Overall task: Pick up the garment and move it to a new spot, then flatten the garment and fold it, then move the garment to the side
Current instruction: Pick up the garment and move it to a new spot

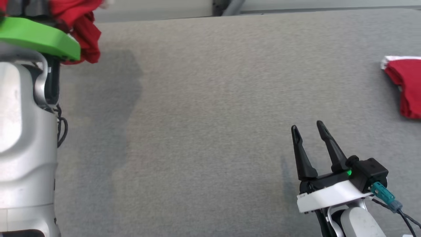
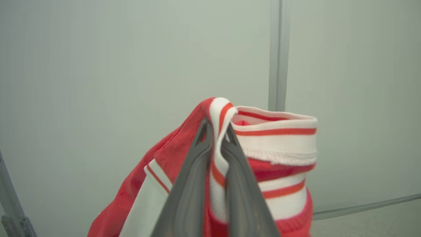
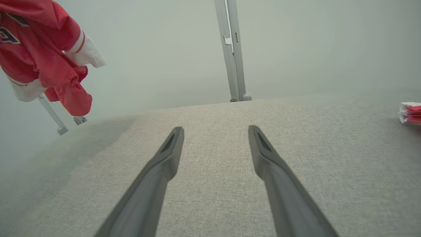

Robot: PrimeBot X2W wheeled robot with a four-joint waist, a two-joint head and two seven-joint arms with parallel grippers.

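The left gripper is pinched shut on the garment. The left wrist view shows its two fingers squeezing a white band with red stripes. The red cloth hangs down around them, with a pale wall behind.

The head view hides that grip. There, a silver left arm with a green part stands at the near left, and a bit of red cloth peeks out behind it.

The right wrist view shows more of the garment. It hangs in the air over the far left of the grey table, bunched up, not touching it. A grey post stands past the far edge.

The right gripper is at the near right, fingers apart, holding nothing.

A folded red cloth lies on the table at the far right.
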